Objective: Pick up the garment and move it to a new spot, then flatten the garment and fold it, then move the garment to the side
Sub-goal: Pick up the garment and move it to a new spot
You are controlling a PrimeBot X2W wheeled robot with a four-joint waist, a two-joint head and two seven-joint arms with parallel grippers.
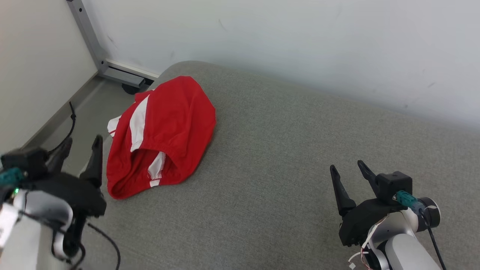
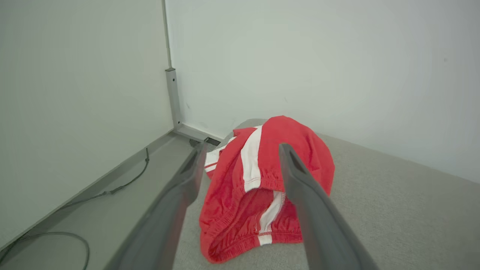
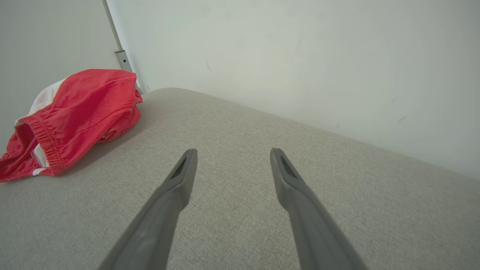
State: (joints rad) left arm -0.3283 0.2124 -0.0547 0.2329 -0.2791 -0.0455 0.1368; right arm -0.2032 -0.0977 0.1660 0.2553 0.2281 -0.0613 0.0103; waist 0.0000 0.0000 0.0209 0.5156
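Both left claw (image 1: 83,139) and right claw (image 1: 346,165) are found spread, empty; limp, light red shorts (image 1: 176,112) are judged best gripped at waistband (image 1: 159,143).

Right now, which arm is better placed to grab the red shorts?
Left. The left gripper is open beside the shorts, which lie straight ahead in its wrist view. The right gripper, also open, is over bare grey padding, far from them.
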